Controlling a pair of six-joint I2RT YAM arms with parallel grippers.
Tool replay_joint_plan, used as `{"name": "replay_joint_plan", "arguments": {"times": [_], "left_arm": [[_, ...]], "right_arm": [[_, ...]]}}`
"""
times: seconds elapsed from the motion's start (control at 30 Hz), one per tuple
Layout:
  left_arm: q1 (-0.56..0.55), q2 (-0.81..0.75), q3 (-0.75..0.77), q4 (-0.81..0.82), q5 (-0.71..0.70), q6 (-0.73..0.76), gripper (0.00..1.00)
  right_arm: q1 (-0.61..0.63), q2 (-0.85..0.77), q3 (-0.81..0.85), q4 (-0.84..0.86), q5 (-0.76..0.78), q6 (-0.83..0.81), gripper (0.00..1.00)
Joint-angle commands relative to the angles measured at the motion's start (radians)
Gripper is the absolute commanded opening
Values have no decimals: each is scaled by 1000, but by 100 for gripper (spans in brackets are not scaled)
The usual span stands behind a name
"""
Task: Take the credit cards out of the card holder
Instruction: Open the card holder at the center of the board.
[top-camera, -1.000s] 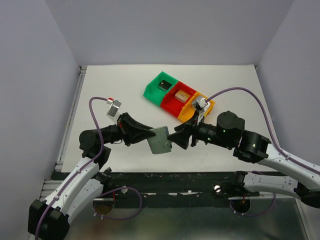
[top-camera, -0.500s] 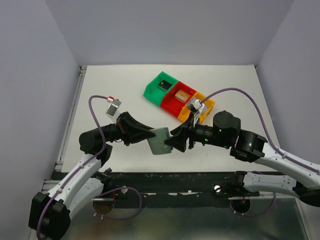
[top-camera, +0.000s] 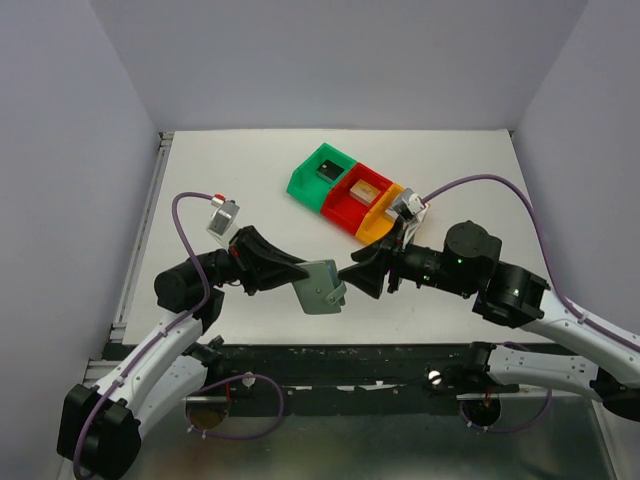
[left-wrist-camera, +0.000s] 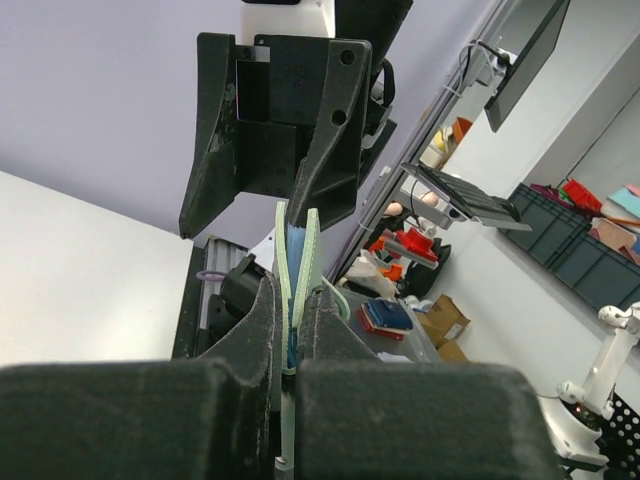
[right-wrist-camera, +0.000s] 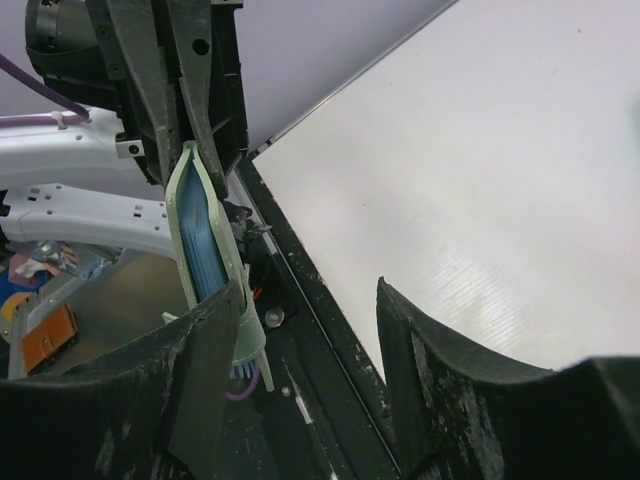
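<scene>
1. Grey-green from the top camera, the card holder (top-camera: 320, 287) hangs in the air above the near edge of the white desk (top-camera: 230, 170), tilted and folded nearly flat.
2. Reaching in from the holder's left edge, the left pincer (top-camera: 303, 273) is clamped on it.
3. At the holder's right edge, the right pincer (top-camera: 356, 277) has its jaws spread; this view does not settle whether they touch the holder.
4. Beyond the holder, toward the back wall, a green bin (top-camera: 318, 172), a red bin (top-camera: 352, 200) and an orange bin (top-camera: 381, 224) sit side by side in a slanting row.
5. A black card (top-camera: 327, 171) lies in the green bin and a tan card (top-camera: 362, 188) in the red one. The right arm's wrist hides part of the orange bin, so I cannot tell what is in it.
6. On the left wrist camera the holder is seen edge-on and upright: two pale green panels with a blue layer between them, pinched near the bottom by both fingers (left-wrist-camera: 250, 330).
7. Behind the holder's top edge in that view, the right pincer faces the camera with its jaws parted, one with its tip at the holder's top edge, the other well off to the left.
8. On the right wrist camera the jaws stand wide apart. The holder sits just beside one finger (right-wrist-camera: 205, 380), well apart from the other, and is not gripped.
9. Whether the blue layer is a card or the lining, I cannot tell.
</scene>
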Motion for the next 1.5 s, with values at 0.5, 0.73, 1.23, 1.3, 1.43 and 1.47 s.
{"name": "replay_joint_plan", "arguments": {"times": [0.5, 0.73, 1.23, 1.3, 1.43, 1.47], "left_arm": [[-4, -193, 203, -993, -313, 449, 0], [-15, -204, 326, -1336, -534, 517, 0], [-153, -167, 475, -1568, -787, 600, 0], [-162, -169, 478, -1570, -792, 600, 0], [-176, -169, 480, -1567, -793, 599, 0], [-178, -169, 480, -1565, -793, 599, 0]], "right_arm": [[0, -34, 19, -53, 131, -41, 80], [51, 101, 131, -163, 264, -69, 87], [101, 408, 473, -410, 415, -58, 78], [103, 431, 488, -429, 413, -55, 76], [103, 469, 518, -466, 418, -50, 70], [101, 474, 519, -472, 418, -50, 68]]}}
